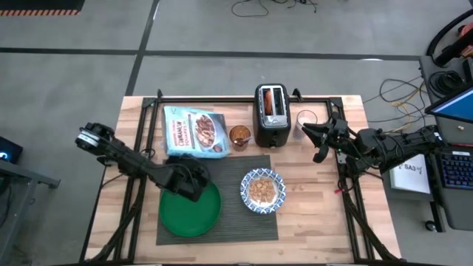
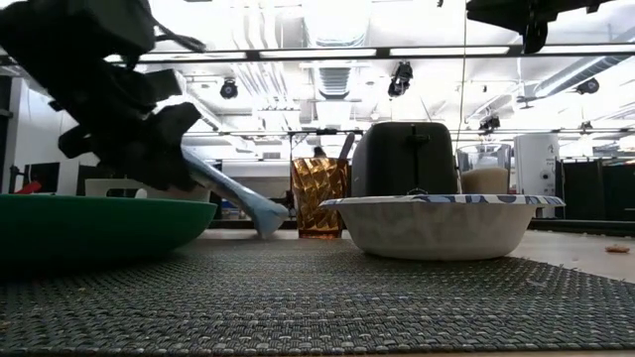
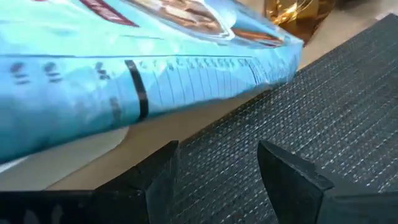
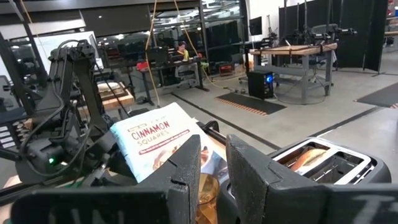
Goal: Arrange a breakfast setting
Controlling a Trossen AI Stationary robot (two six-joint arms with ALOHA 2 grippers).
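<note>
The dark grey ribbed placemat (image 1: 229,214) lies at the table's near middle. On it rest the green plate (image 1: 191,213) at the left and the blue-and-white bowl (image 1: 262,191) holding cereal at the right. My left gripper (image 3: 217,168) is open and empty, low over the placemat's far left part, just beyond the plate (image 2: 89,223) and pointing at the light-blue cereal bag (image 3: 124,74). My right gripper (image 4: 213,168) is raised near the table's right side, by the glass of milk (image 1: 306,122), its fingers a narrow gap apart and empty. The spoon stands in the amber glass; red fruit is out of view.
The cereal bag (image 1: 194,133) lies tilted beyond the placemat. An amber glass (image 1: 240,137) and the black toaster (image 1: 272,114) stand at the far middle. Something browned (image 4: 308,158) sits in the toaster's slots. Bare wood lies at the table's right, near the right arm.
</note>
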